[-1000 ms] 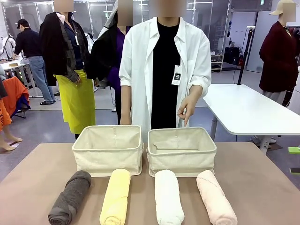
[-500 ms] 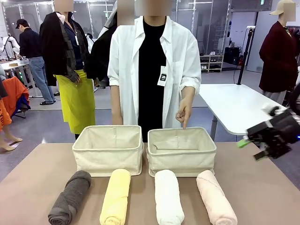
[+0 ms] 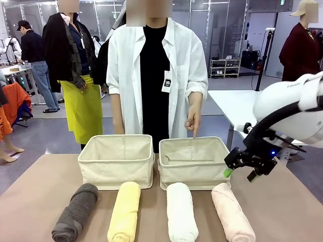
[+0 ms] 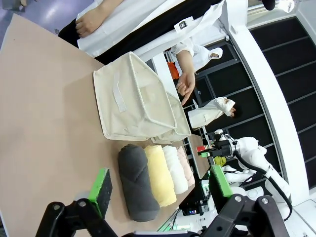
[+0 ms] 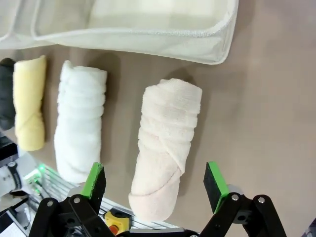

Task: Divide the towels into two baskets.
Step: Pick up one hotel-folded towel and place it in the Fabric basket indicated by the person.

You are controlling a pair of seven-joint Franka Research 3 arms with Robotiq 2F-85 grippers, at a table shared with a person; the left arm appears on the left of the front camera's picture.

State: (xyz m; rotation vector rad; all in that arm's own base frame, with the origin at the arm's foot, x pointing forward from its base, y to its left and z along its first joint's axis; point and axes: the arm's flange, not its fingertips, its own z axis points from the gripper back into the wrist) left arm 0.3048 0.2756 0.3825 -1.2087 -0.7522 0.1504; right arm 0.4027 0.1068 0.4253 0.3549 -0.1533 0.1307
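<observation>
The right gripper hangs with its jaws wide and nothing between them, well above the table at the near right corner of the right-hand basket. In the right wrist view the right gripper looks straight down, and its green pads stand to either side of the near end of the pale pink towel, clear of the cloth. The roll lies lengthwise under them, and its far end is close to the right-hand basket's wall.

The left gripper is also spread wide and holds nothing. Its own camera looks across the table at the row of rolls from the dark grey towel's side.

Four rolled towels lie side by side along the near edge of the table, each pointing toward the baskets. From left to right they are the dark grey towel, angled a little outward, the pale yellow towel, the white towel and the pale pink towel. None is in a basket.

Behind them the left-hand basket and the right-hand basket stand next to each other, nearly touching. Both are cream canvas with soft upright walls.

At the far side a person in a white shirt stands behind the baskets. One hand is lowered with the forefinger pointing down at the far rim of the right-hand basket. Whether the fingertip touches the rim is hard to tell from this angle.
</observation>
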